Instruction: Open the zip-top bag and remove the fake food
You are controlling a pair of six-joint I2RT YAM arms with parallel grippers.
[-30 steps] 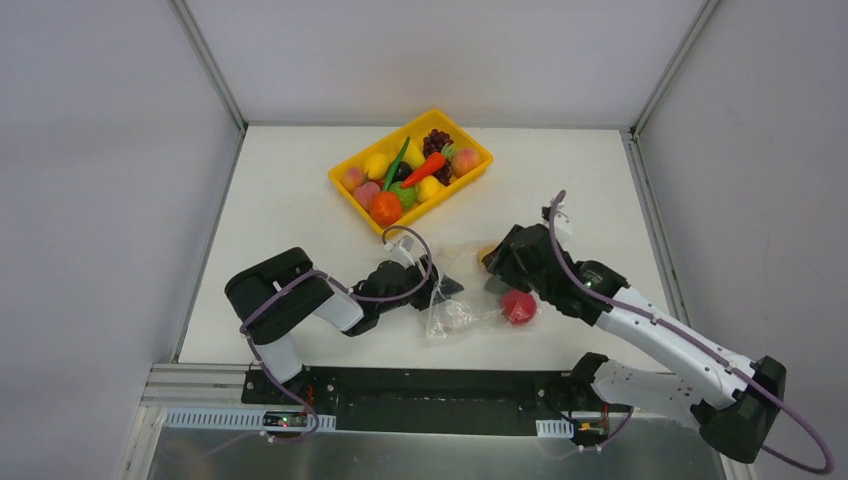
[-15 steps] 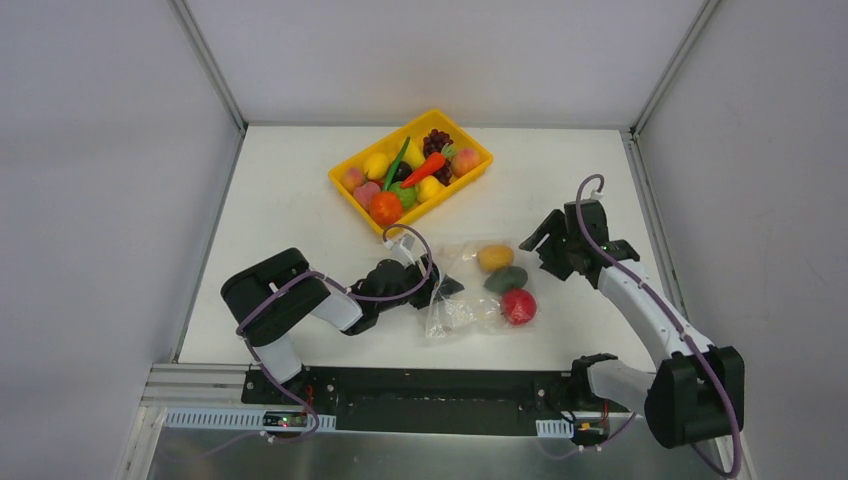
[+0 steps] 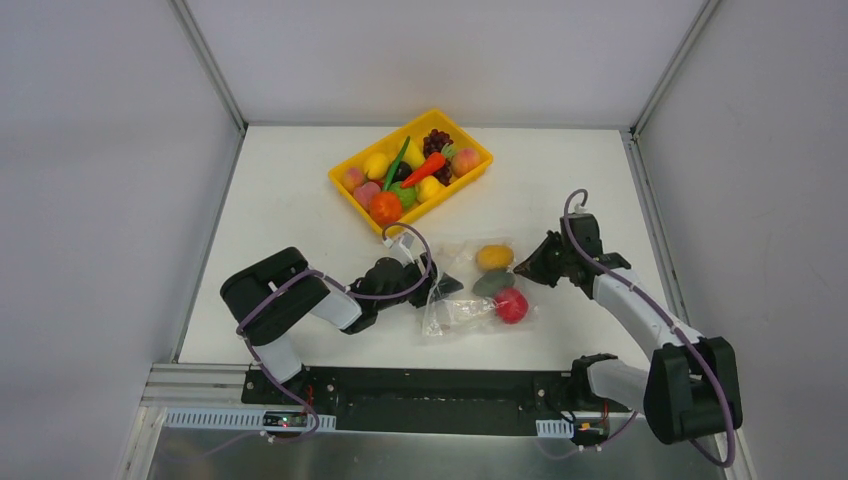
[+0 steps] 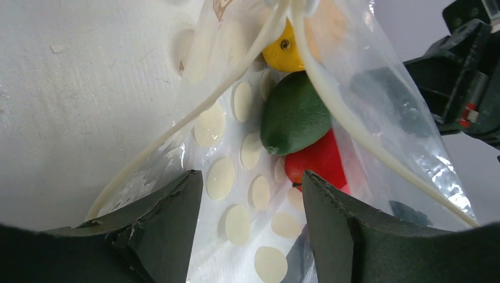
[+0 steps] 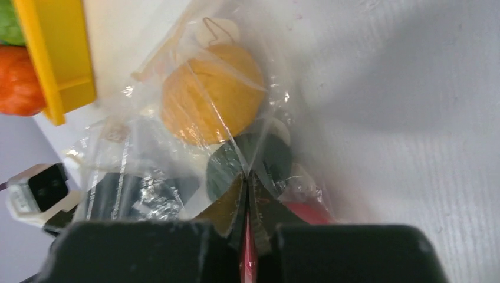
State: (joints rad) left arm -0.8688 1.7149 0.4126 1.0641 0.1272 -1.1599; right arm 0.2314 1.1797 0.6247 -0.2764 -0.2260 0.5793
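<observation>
One zip-top bag (image 3: 450, 312) lies on the white table (image 3: 290, 210) between two grippers; left gripper (image 4: 253, 177) fingers spread, bag film lying between them; right gripper (image 5: 246, 183) clenched, pinching the bag's film; fake food (image 4: 295, 118) inside the bag, three pieces: red ball (image 3: 511, 305) nearest, dark green piece (image 3: 492, 283), yellow-orange fruit (image 3: 494, 257); beyond, one yellow tray (image 3: 352, 203), heaped, count unsure.

Yellow tray (image 3: 455, 190) on the white table (image 3: 290, 200) holds a dark purple grape bunch (image 3: 437, 140)
</observation>
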